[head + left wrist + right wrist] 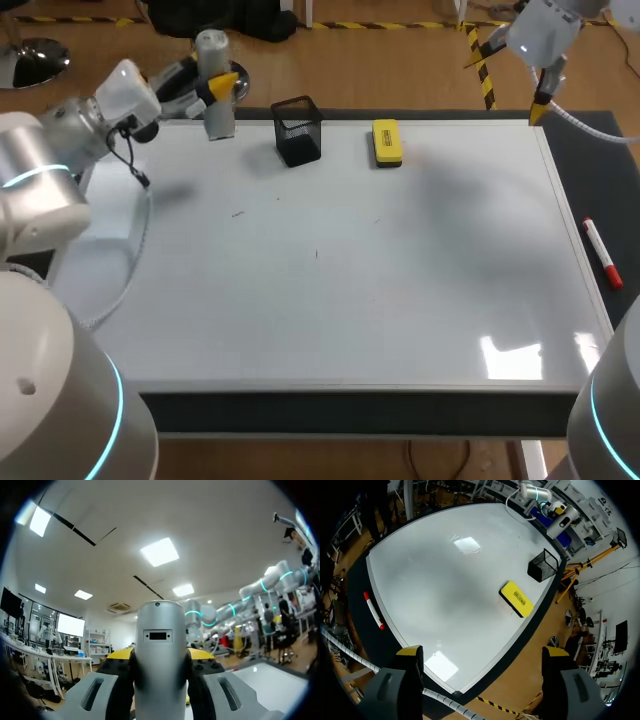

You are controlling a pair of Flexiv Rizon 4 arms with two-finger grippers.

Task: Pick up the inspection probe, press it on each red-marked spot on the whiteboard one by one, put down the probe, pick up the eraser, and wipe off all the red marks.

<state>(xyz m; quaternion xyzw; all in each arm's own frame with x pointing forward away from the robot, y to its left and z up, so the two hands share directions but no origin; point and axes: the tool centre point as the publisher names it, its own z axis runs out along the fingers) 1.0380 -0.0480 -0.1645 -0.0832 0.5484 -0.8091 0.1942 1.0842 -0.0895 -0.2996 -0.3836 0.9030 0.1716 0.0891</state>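
The left claw [224,84] is clamping the silver-grey cylindrical inspection probe [160,640] from both sides, holding it roughly upright at the far left corner of the white rectangular whiteboard [350,290]. The right claw [482,655] is hovering, fingers wide apart, over the far right corner. The yellow block eraser [386,142] is lying near the far edge, beside a black mesh pen cup [297,130].

A mesh cup [297,130] is standing beside the left tool [222,86] and its probe [220,118], with an eraser [386,142] lying between the cup and the right tool [538,108]. Ahead of the right tool, the whiteboard [330,300] is lying open.
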